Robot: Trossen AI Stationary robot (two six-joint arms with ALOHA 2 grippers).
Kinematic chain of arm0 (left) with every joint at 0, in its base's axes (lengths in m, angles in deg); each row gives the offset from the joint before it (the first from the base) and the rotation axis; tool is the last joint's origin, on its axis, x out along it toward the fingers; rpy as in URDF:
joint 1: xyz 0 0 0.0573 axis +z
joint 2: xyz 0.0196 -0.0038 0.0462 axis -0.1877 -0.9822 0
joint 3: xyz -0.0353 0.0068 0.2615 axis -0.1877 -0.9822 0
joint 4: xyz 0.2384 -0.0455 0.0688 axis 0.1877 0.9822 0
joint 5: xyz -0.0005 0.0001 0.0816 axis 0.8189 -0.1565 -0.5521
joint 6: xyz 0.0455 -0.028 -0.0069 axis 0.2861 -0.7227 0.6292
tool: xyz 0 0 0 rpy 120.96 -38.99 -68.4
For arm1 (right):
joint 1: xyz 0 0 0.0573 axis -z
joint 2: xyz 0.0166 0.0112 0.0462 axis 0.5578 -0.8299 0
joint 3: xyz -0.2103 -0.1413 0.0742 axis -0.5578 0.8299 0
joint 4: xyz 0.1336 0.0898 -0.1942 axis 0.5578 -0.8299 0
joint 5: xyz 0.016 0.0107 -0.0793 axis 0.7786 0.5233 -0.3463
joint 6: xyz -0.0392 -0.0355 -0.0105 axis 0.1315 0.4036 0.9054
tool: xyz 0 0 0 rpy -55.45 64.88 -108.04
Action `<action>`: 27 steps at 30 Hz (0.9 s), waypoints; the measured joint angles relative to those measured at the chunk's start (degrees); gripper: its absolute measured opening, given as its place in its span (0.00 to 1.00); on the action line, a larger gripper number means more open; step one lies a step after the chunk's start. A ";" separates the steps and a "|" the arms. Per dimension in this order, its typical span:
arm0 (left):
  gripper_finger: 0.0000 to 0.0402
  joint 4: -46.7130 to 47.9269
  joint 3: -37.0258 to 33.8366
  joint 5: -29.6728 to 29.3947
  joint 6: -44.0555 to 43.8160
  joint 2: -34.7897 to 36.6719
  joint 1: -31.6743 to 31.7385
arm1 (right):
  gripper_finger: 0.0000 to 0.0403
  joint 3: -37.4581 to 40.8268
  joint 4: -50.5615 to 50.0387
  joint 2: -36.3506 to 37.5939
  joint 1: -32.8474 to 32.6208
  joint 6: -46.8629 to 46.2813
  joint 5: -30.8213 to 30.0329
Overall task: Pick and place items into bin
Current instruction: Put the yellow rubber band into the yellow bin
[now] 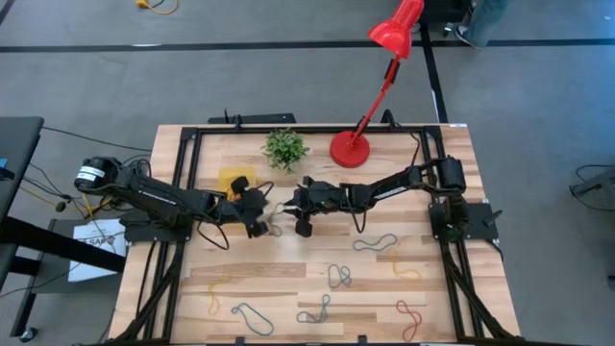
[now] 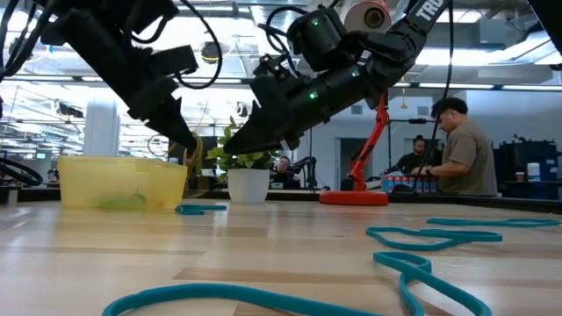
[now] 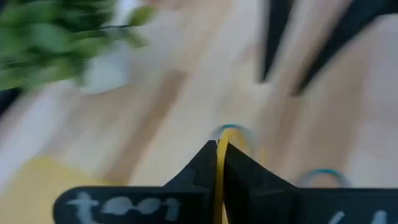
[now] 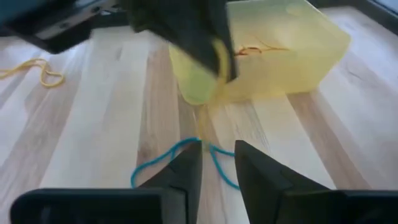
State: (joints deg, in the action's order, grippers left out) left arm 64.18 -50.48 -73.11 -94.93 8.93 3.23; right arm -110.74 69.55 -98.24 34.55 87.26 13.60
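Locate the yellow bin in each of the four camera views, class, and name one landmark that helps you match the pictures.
High view: yellow bin near the table's far edge, mostly hidden by the left gripper.
Low view: bin at the left, on the tabletop.
Left wrist view: blurred yellow patch at one corner.
Right wrist view: bin ahead of the right gripper.
Shared landmark: the potted plant beside the bin, visible except in the right wrist view.

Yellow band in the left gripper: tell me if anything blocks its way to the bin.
Nothing visible does. The left gripper, shut on the yellow band, hangs right beside the bin; the plant and the open right gripper stand off that path.
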 joint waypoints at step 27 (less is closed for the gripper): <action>0.00 31.81 0.04 -22.91 -24.86 -0.73 7.37 | 0.24 0.00 -2.95 -0.04 -0.02 -0.11 0.02</action>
State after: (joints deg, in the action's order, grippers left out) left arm 95.99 -50.44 -96.01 -119.79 8.21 10.60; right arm -110.74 66.60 -98.29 34.53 87.15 13.63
